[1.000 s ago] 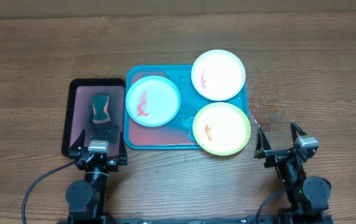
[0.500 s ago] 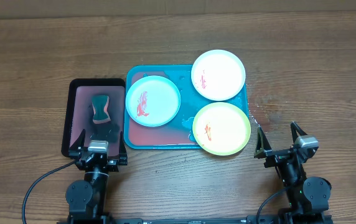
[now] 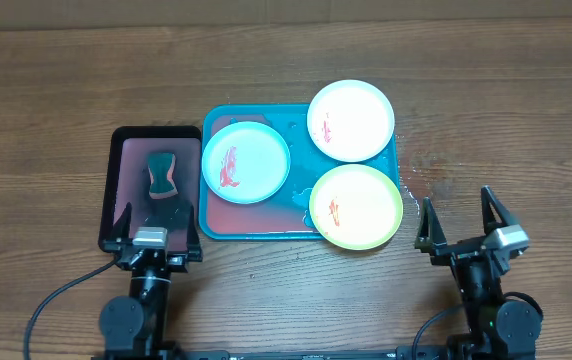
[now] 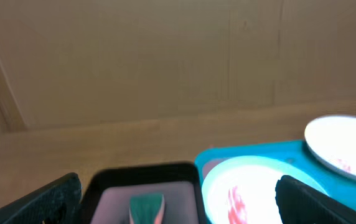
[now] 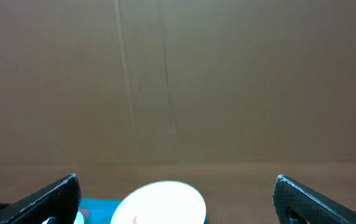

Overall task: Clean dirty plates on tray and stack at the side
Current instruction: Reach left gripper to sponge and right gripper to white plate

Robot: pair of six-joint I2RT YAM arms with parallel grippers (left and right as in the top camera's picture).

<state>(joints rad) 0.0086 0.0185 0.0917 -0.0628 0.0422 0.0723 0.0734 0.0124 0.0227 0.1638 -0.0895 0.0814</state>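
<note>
Okay, the right fingers (image 3: 427,230), spread fully and holding nothing, are drifting outward, away from the tray (image 3: 251,220). The left fingers (image 3: 123,226), equally wide and empty, are rising by the black tray (image 3: 126,140) w/ sponge (image 3: 160,172). The dirty plates (image 3: 246,162) are sitting on the tray, smears intact, so no cleaning yet. No writing is showing.

Light blue round plastic plate (image 3: 246,162), white round plate (image 3: 351,120) and yellow-green round plate (image 3: 356,207) crowding large teal rectangular plastic tray (image 3: 266,112); only narrow gaps showing between them. Small black rectangular tray (image 3: 116,180) with dark green sponge (image 3: 160,175) sitting just left. Brown wooden table (image 3: 66,90) lying open beyond and on both flanks.
</note>
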